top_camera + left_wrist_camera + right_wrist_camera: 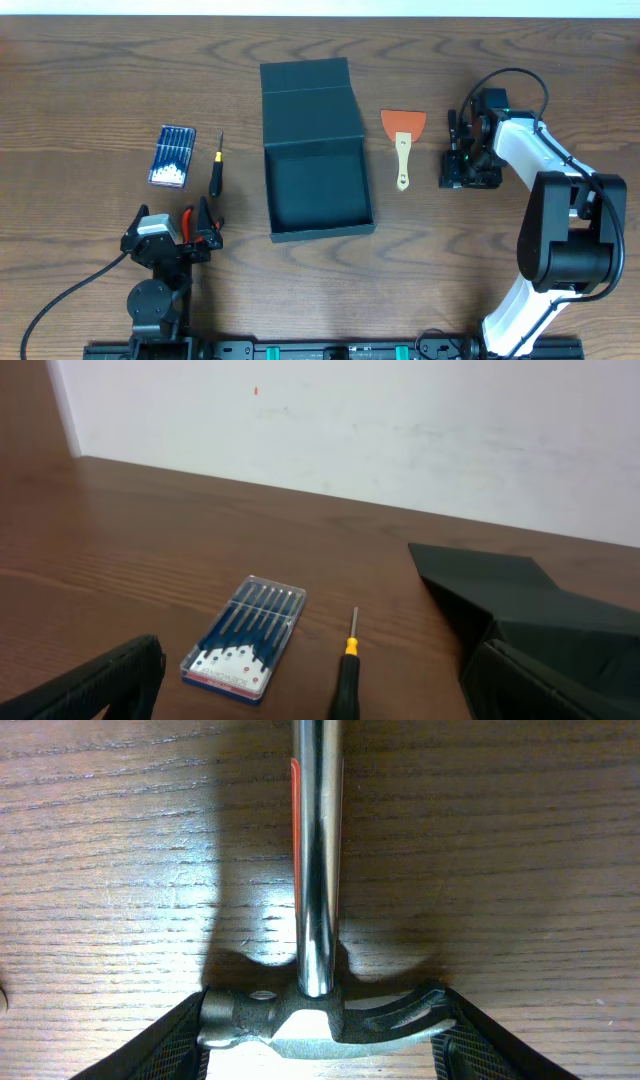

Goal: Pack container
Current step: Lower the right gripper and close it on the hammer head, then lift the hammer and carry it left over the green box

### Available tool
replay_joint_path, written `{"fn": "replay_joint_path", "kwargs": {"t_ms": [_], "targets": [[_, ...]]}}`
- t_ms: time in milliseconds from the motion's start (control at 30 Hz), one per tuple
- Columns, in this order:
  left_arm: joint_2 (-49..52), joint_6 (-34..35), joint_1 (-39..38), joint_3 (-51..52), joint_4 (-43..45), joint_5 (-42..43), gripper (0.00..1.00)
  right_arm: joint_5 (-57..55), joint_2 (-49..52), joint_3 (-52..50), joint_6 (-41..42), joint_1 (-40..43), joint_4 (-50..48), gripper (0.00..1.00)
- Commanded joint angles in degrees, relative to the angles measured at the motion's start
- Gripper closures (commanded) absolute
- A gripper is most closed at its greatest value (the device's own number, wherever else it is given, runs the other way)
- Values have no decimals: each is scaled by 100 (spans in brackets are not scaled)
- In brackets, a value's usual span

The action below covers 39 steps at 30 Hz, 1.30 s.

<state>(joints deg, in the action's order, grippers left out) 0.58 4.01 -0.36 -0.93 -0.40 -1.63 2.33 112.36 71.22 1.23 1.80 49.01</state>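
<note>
Left pincer point(198, 222): wide open, empty.
Right pincer point(322, 1025): gripping silver steel claw hammer point(318, 900) by its head.
Dark teal-black square cardboard box point(318, 185): lid open.

Count of items on desk point(80, 80):
- container point(320, 190): one, dark square box with flap lid
- blue bit case point(172, 155): one; white-tipped bits inside, several, exact number not readable
- screwdriver point(216, 172): one, black handle
- scraper point(403, 140): one, orange blade, pale handle
- hammer point(320, 920): one, steel claw head
- pliers: one, red handles
- grippers: two, left gripper point(199, 222) and right gripper point(325, 1050)
Hand tools: four. Loose items in all: six
</note>
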Motion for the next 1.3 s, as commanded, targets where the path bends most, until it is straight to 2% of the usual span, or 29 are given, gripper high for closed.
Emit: {"fn": "replay_joint_path", "kwargs": {"t_ms": [0,367,867,1067,1267], "targets": [[-35,-79,31,66,-107,-7,1,437,116,-146,-46,13,28,67],[-35,-79,31,63,-107,-7,1,433,111,446,-52,-7,452,77],[-35,-79,31,66,-107,-7,2,348,111,1886,-111,-37,1353,78],[-35,-79,31,66,-107,-7,1,142,111,2769,-157,-341,1875,78],[-35,-79,31,63,-107,-7,1,92,111,3713,-205,-999,2439,78]]}}
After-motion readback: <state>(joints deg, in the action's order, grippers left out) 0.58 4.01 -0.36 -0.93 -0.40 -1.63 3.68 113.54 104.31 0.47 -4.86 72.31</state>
